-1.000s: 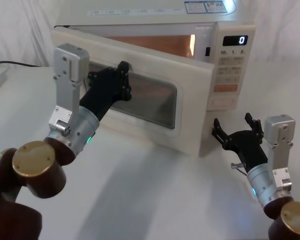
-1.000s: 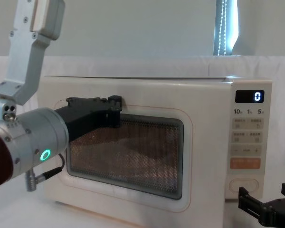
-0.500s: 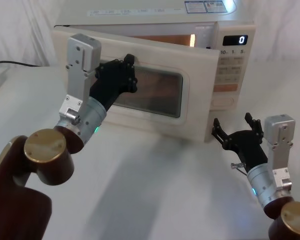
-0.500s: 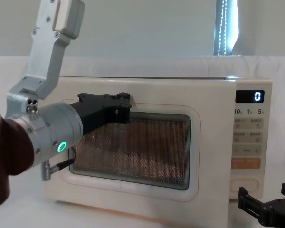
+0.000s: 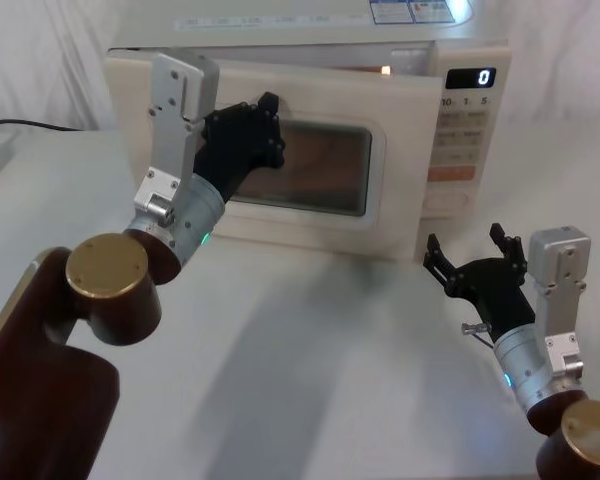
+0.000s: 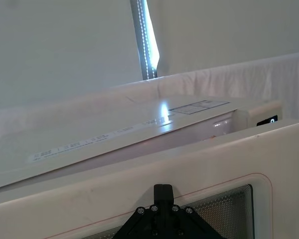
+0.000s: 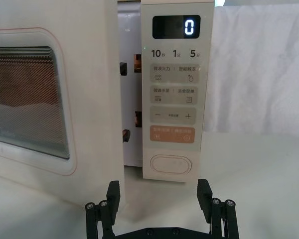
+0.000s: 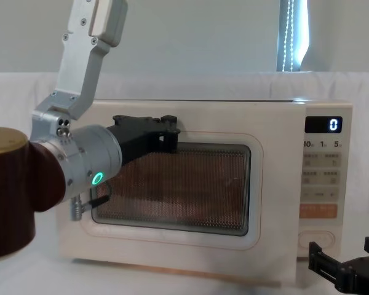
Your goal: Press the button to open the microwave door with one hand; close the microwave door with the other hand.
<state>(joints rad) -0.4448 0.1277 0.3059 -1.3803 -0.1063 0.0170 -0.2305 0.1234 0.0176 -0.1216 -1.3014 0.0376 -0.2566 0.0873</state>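
The cream microwave door [image 5: 398, 190] with its dark window stands slightly ajar; a narrow gap with the latch slots shows beside the keypad panel in the right wrist view. My left gripper [image 5: 268, 122] is shut, its tip pressed on the door [image 8: 265, 203] just above the window's upper left, also seen as the gripper [image 8: 170, 131] and the gripper [image 6: 163, 191]. My right gripper [image 5: 465, 247] hovers open low over the table in front of the panel, apart from it. The wide oval button [image 7: 172, 164] sits at the panel's bottom, straight ahead of the right gripper [image 7: 158, 193].
The display [image 7: 188, 27] reads 0; an orange key [image 7: 172, 134] lies above the oval button. A dark cable [image 5: 20, 127] runs along the table at far left. White cloth hangs behind the microwave.
My left gripper has pushed the door inward, swinging it from partly open to nearly flush with the microwave's front. The right gripper has stayed still.
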